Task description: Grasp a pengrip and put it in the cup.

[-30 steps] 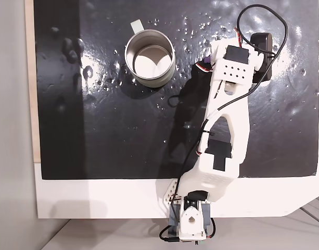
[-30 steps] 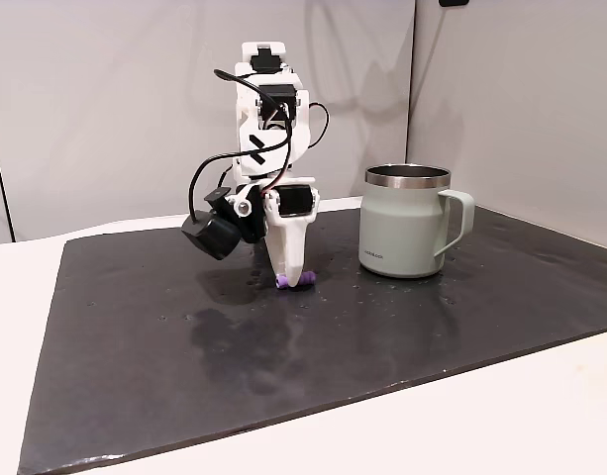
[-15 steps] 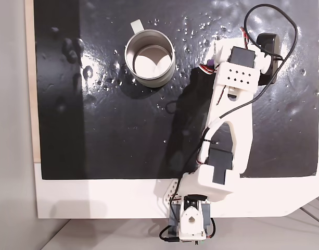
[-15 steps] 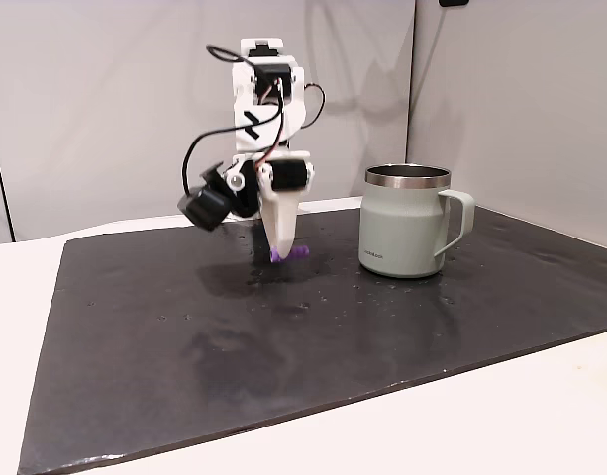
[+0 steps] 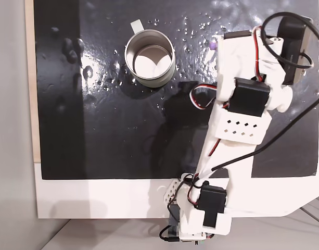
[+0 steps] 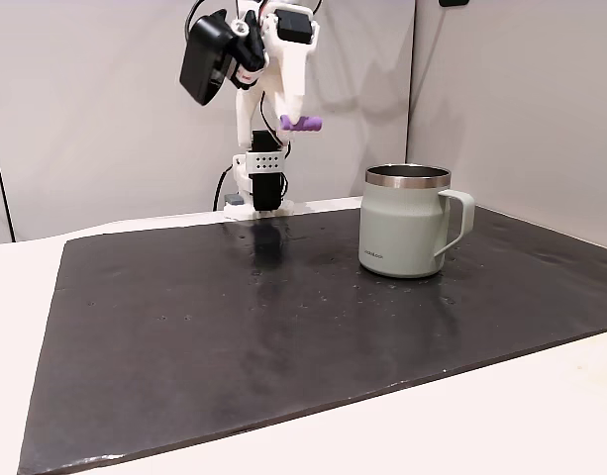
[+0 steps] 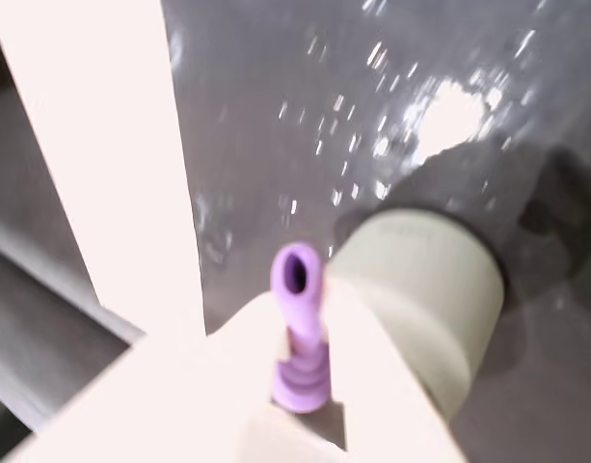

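1. The claw (image 6: 295, 121) pinches the purple pengrip (image 6: 302, 124) high above the black mat (image 6: 283, 327) on the tabletop.
2. The cup (image 6: 407, 233) stands on the mat, to the right and lower down in that fixed view.
3. The pengrip looks tiny, light and squishy.
4. It is held around its middle (image 7: 300, 328), and a soft squeeze should do.

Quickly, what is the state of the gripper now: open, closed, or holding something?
Gripper: closed on the purple pengrip, lifted high above the black mat, not yet over the cup.
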Robot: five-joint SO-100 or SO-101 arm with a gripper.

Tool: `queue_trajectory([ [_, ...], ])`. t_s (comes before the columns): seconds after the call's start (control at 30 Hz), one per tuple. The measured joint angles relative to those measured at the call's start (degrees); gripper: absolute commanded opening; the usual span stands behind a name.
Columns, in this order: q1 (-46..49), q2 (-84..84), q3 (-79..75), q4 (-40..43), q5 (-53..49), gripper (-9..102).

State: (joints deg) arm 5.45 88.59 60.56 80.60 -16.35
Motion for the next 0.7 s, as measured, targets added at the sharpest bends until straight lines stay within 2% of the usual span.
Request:
queue_trajectory([
  [0.47, -19.78, -5.8, -14.06, 11.16, 9.76, 0],
  [0.7, -22.85, -7.56, -15.03, 14.85, 15.38, 0],
])
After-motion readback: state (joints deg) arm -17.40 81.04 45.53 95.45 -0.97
